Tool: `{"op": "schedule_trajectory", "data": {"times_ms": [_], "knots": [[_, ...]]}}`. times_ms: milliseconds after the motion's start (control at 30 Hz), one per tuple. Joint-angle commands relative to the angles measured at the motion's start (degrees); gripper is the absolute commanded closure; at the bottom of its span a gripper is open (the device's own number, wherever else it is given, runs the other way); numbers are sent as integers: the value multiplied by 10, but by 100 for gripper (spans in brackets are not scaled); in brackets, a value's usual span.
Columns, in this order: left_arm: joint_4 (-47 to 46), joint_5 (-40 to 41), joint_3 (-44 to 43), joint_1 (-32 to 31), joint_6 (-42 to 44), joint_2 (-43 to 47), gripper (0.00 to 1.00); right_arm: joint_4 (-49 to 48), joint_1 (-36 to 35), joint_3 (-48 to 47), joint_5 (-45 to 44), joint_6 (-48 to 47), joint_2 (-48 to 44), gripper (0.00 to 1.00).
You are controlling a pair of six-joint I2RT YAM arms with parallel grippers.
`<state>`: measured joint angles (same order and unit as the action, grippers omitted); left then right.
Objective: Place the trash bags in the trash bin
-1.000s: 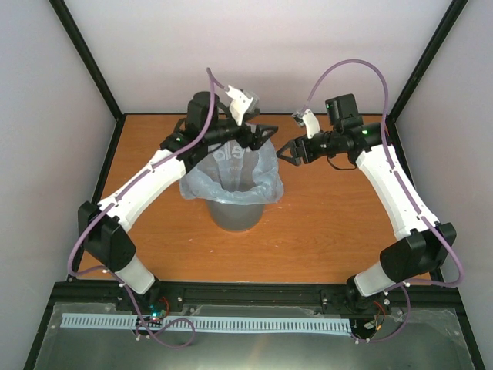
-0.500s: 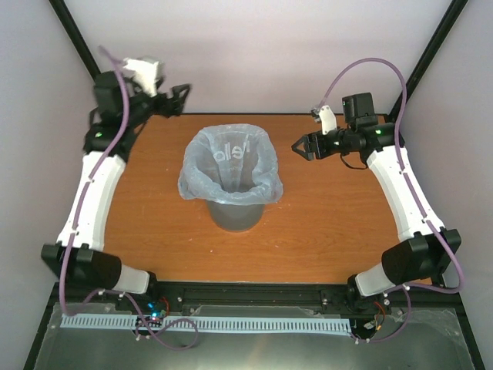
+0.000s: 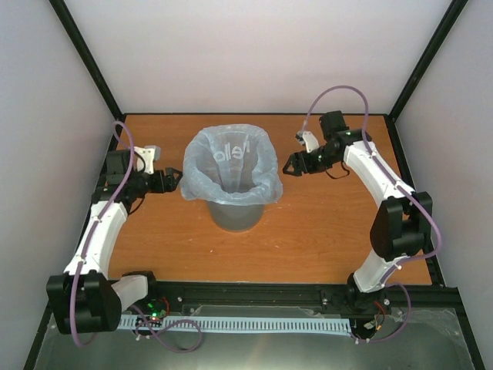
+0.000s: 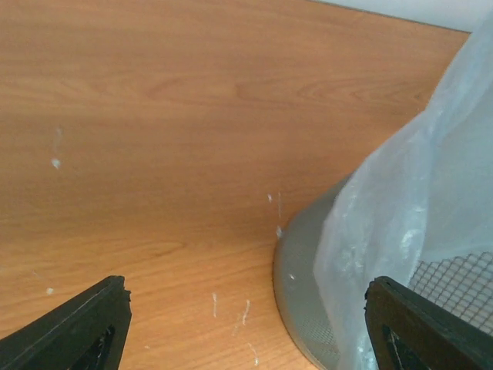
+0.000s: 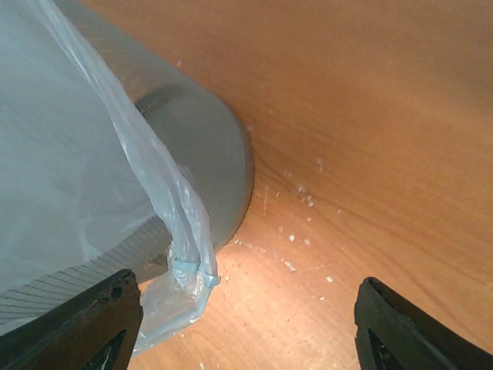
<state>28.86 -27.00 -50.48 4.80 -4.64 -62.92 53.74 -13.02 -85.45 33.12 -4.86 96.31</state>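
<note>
Pale-blue trash bag [image 3: 229, 163] lines the round grey trash bin [image 3: 235, 217] at centre frame.
The bin's rim is hidden under the bag's folded-over edge, and the white lettering inside reads "Hello" mirrored. From above, left gripper [image 3: 174, 179] and right gripper [image 3: 289, 164] flank the bag, jaws spread, holding nothing. Wrist views cut the fingers [image 4: 85, 327] off at the lower corners, yet reveal the bin's fine mesh texture, a hanging bag corner and white flecks [image 5: 296, 239] on the wood-grain table [image 3: 323, 231].
</note>
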Motion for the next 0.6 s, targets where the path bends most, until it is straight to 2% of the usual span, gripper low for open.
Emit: {"op": "schedule_trajectory", "data": {"times_ms": [0, 233, 367, 467, 567], "knots": [[-40, -54, 19, 3, -35, -38, 17, -9, -32, 31, 17, 0, 17, 25], [-81, -142, 39, 2, -52, -120, 22, -27, -71, 27, 21, 10, 67, 25], [-53, -129, 17, 3, -64, -107, 23, -32, -80, 19, 13, 17, 93, 26], [-17, -79, -10, 10, -69, -80, 21, -35, -81, 18, 3, 23, 104, 26], [-2, -110, -33, 30, -71, -71, 17, -34, -81, 17, -2, 19, 107, 26]]}}
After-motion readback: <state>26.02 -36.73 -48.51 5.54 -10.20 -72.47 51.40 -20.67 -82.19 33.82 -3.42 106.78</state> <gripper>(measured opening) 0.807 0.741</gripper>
